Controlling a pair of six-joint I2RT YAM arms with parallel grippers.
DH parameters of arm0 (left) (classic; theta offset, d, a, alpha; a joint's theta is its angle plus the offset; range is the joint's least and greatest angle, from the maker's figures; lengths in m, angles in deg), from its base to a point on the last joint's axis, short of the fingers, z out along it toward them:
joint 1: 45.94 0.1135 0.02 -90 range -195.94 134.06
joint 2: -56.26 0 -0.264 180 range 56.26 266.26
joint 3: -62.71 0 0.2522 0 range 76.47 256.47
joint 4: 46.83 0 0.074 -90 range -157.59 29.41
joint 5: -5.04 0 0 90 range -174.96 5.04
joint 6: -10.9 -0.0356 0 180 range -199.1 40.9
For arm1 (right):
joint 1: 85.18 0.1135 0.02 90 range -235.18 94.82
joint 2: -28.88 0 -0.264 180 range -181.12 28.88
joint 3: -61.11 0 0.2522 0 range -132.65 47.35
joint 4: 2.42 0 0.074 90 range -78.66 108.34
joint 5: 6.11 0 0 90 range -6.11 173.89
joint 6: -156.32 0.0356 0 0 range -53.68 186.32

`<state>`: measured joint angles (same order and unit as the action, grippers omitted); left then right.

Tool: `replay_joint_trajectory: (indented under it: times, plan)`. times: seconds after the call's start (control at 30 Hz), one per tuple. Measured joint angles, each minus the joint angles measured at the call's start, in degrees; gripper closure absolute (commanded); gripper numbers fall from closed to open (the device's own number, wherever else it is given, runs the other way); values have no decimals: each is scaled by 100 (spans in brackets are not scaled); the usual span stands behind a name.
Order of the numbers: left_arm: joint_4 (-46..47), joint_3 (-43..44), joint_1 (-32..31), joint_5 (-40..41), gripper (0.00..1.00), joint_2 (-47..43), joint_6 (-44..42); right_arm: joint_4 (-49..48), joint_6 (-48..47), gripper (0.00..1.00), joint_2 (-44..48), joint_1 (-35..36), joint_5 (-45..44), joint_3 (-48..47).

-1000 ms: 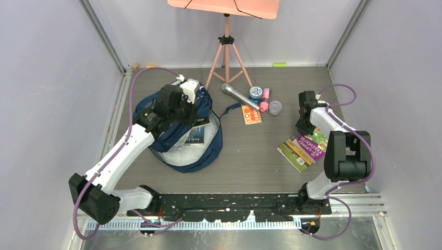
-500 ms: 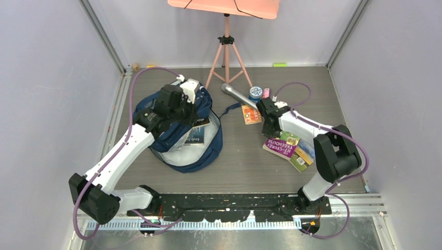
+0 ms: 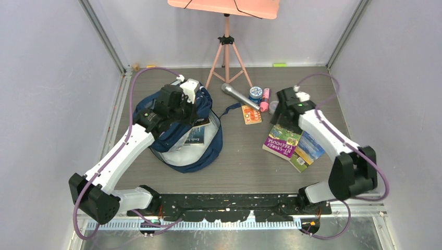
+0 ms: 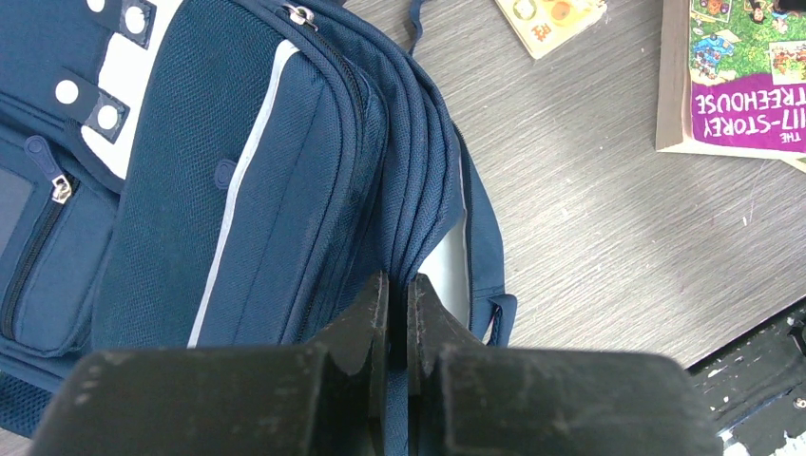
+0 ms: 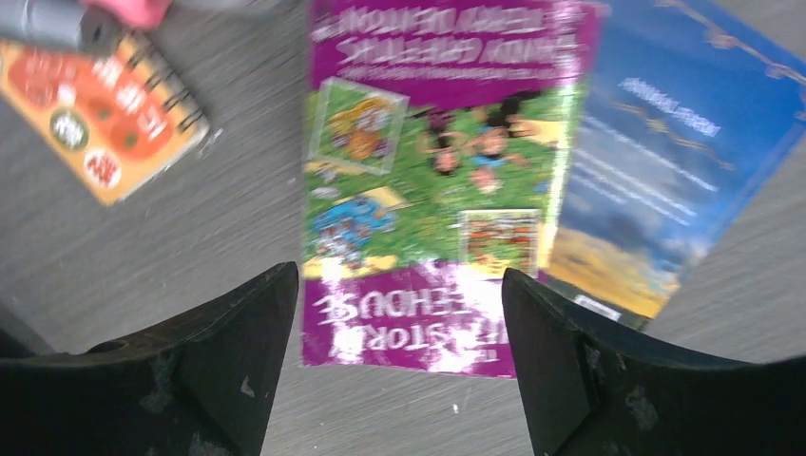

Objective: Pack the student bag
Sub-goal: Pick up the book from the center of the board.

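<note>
Navy student bag [image 4: 238, 190] edge is clamped in left tool [image 4: 398, 290]; right tool [image 5: 397, 285] gapes.

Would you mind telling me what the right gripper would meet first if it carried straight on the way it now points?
Most likely the purple treehouse book: the right gripper points down at it with fingers open either side of its cover. Depth is unclear, but nothing shows between.

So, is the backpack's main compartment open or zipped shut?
Open: the backpack gapes, showing grey lining and a book inside; the left gripper pinches its rim.
</note>
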<state>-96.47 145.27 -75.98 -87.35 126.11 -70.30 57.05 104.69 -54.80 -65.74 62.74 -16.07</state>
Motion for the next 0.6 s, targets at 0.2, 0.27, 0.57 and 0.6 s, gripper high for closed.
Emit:
replay_joint_trajectory:
  times: [0.2, 0.27, 0.57, 0.6]
  plan:
    - [2, 0, 0, -28, 100, 0, 2, -107, -17, 15, 997, -1493, 549, 879]
    - [2, 0, 0, -28, 100, 0, 2, -114, 35, 15, 1161, -1867, 846, 1322]
    - [210, 2, -129, -170, 25, -2, -151, -203, 251, 13, 1436, -2149, 1606, 2138]
    - [269, 2, -197, -186, 24, -2, -177, -275, 284, 13, 1537, -2149, 1652, 2210]
